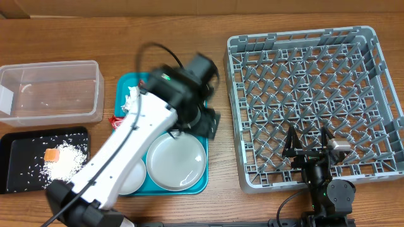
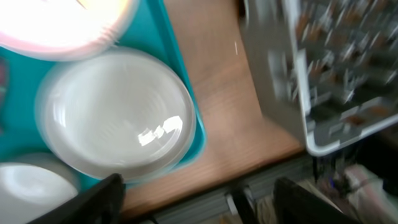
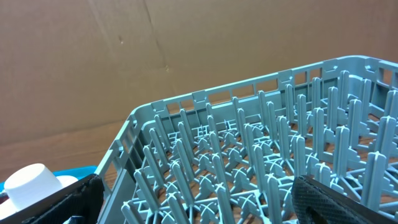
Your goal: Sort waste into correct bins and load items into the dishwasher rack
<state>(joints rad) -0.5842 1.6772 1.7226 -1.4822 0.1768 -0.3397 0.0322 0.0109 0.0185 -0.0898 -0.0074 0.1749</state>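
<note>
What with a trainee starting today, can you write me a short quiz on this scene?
1. True or false: the rack is already loaded.
2. The orange cube lies in: A) the clear tub, B) the black tray, C) the teal tray.
3. Fill in: the left hand and the right hand are both ____ (open or shut).

Key: 1 false, since the rack has nothing in it; 2 B; 3 open.

Bright, even light; left wrist view motion-blurred, glare on the white plate [image 2: 115,112]
</note>
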